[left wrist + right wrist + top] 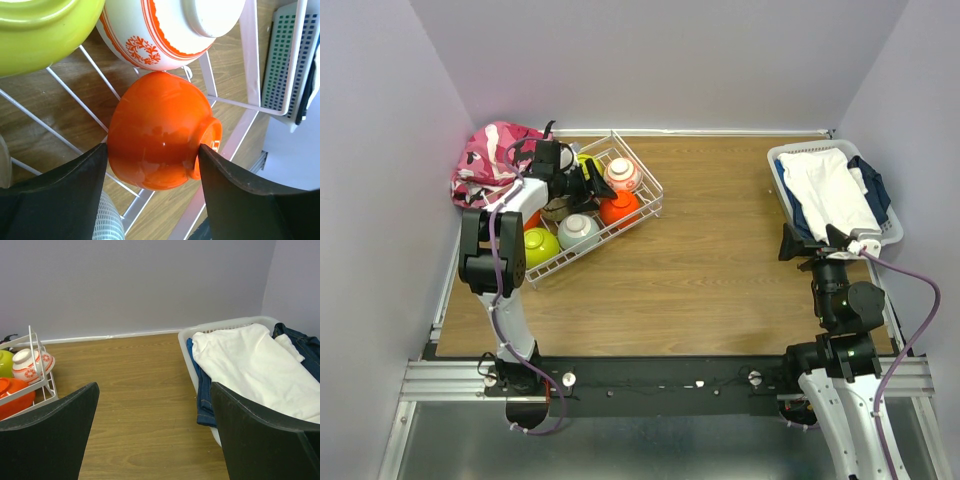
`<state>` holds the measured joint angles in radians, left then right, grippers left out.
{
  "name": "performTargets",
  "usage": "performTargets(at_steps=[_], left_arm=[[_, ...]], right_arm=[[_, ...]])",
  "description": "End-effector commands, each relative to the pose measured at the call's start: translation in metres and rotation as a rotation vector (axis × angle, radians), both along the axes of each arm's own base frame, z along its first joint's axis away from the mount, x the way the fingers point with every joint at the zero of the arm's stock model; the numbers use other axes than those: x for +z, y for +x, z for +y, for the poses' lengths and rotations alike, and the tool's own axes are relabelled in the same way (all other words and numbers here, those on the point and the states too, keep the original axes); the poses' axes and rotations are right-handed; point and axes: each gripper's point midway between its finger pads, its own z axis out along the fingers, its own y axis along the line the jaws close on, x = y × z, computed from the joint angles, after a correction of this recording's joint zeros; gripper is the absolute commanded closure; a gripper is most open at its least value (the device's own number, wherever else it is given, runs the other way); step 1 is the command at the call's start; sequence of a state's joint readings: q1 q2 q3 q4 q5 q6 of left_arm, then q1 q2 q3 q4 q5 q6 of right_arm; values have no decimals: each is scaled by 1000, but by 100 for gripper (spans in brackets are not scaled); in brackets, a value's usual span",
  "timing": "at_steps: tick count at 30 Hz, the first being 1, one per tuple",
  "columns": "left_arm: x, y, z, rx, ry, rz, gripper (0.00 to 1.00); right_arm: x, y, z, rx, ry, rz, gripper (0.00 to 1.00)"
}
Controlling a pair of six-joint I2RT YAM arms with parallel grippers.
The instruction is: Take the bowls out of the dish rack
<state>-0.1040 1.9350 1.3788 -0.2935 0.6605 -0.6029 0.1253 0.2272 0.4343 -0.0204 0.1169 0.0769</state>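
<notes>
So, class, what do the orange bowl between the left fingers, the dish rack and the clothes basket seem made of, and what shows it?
The orange bowl looks like glazed ceramic, glossy with sharp highlights, though plastic is possible. The dish rack seems white-coated metal wire: thin smooth rods. The basket looks moulded white plastic: smooth thick rim.

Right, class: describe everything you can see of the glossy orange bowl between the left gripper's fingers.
The glossy orange ceramic-looking bowl is round with a small foot ring. It lies upside down, foot pointing right in the left wrist view. It rests in the white wire dish rack, close against the white red-patterned bowl. The left gripper flanks it closely; actual grip unclear.
</notes>
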Motion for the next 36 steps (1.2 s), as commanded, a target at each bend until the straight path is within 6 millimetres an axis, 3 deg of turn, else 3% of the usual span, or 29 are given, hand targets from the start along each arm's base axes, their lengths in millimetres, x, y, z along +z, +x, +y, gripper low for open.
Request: performTargets(at_steps=[1,9,16,19,24,32,36], left_arm=[[16,-21,-17,-40,-106,60,26],[3,-23,-19,-22,-126,112,22],[4,-23,-20,-17,-140,112,22],[4,-24,-20,-17,-141,115,26],[14,-22,-19,-20,-129,83,48],[30,-21,-3,-8,-2,9,51],[48,-21,3,7,36,-55,51]], right_arm=[[-6,1,4,19,-16,23,0],[-7,2,3,17,-19,26,0],[-7,1,4,18,-19,26,0],[-7,1,3,17,-19,26,0],[-7,1,4,17,-19,28,0],[-6,1,3,16,-21,26,0],[-6,1,4,19,-22,29,0]])
